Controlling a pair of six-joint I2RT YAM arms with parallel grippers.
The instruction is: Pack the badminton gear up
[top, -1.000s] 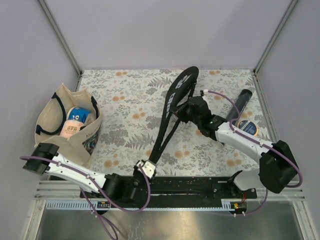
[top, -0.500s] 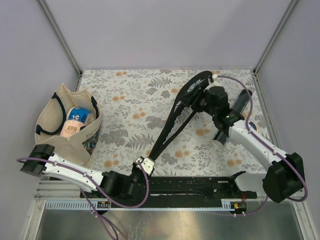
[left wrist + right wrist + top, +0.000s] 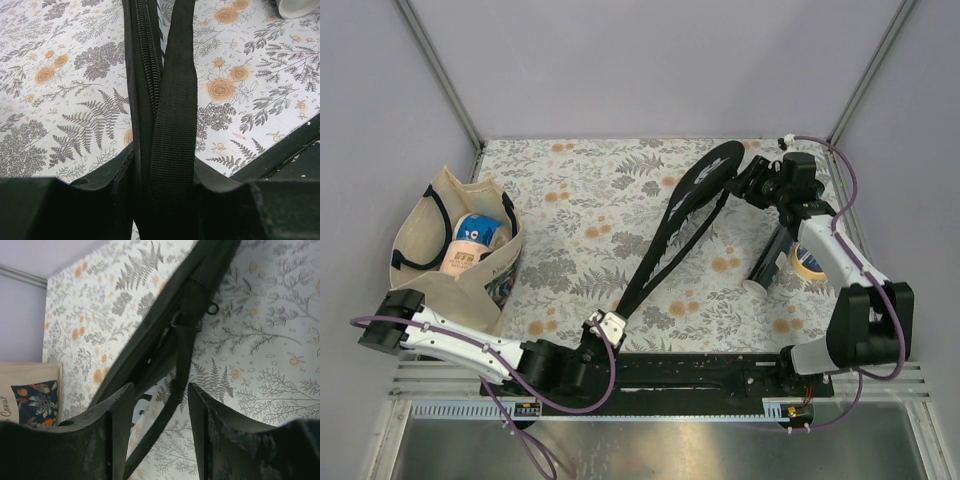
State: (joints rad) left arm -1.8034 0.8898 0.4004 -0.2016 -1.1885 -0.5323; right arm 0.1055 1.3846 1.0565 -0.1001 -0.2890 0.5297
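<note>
Left hand (image 3: 607, 328) is clamped on the cover (image 3: 692, 195) at lower centre; right hand (image 3: 752, 185) stands apart beside its head, upper right. Risk: held at one end, cover may slip.

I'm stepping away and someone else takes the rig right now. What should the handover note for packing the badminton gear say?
Left gripper: shut on the narrow end of the racquet cover, strap included.
Right gripper: open at the cover's wide end; the strap runs between its fingers, unpinched.
Things: the cover runs diagonally across mid-table. The black tube lies right of it, by the tape roll. The tote bag sits far left.
Done: cannot tell; no racquets or shuttlecocks in view.
Left: the tube is still out, and the zip's state is unclear.
</note>
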